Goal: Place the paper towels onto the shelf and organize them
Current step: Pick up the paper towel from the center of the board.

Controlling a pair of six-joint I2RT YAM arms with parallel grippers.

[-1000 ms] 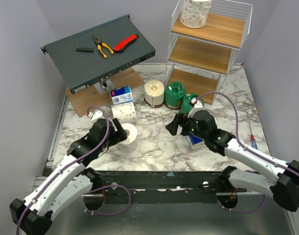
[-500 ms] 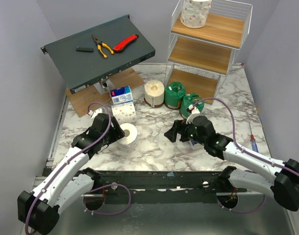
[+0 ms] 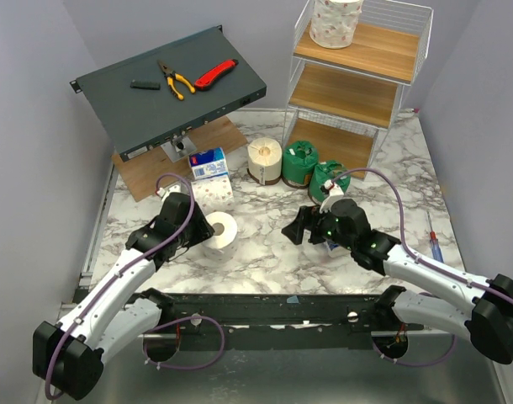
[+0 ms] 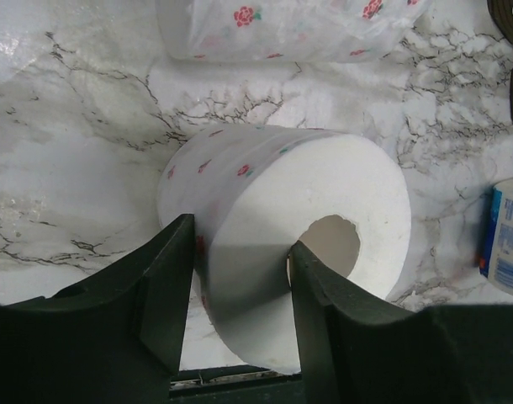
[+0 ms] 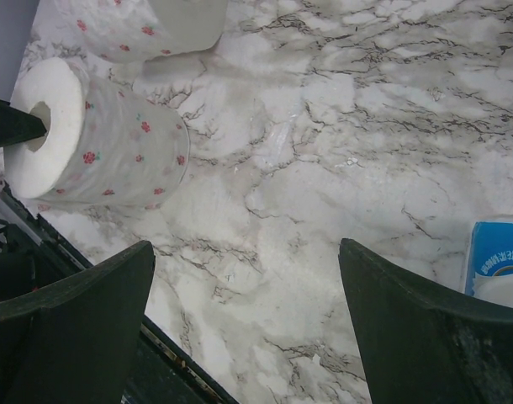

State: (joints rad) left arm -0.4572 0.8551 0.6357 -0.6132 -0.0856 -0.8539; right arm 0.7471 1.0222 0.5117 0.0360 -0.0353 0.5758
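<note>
printed roll [image 4: 298, 227] sits in the near-left part of the table [image 3: 265, 261], a bit in from the near edge. it stands upright, open core end facing up.

left gripper [image 4: 240, 242] is right on it: one finger against the printed outer wall, the other in the core hole, w/ part of the roll btwn them. jaws abt half apart. can't tell if that's a real clamp or only contact; the roll isn't visibly off the table.

right gripper [image 5: 246, 246] hangs over bare marble mid-table, jaws wide, nothing in them. a blue-and-white pack [image 5: 499, 269] lies just beside its right finger.

shelf [image 3: 345, 94] stands at the far-right corner, well apart from the printed roll & diagonally across from the left arm; the right arm is nearer to it. top-tier roll [image 3: 335, 21] is already up there; mid & bottom boards look bare, so prob early in the job.

also on the table: wrapped printed roll [image 3: 213, 192] just beyond the left gripper, cream roll [image 3: 264, 160] & green-wrapped rolls [image 3: 302, 162] near the shelf's foot.

next move prob needs a firm pinch, a lift, then a long diagonal reach. gripped by only part of its soft wall, the roll could squash or swing.
</note>
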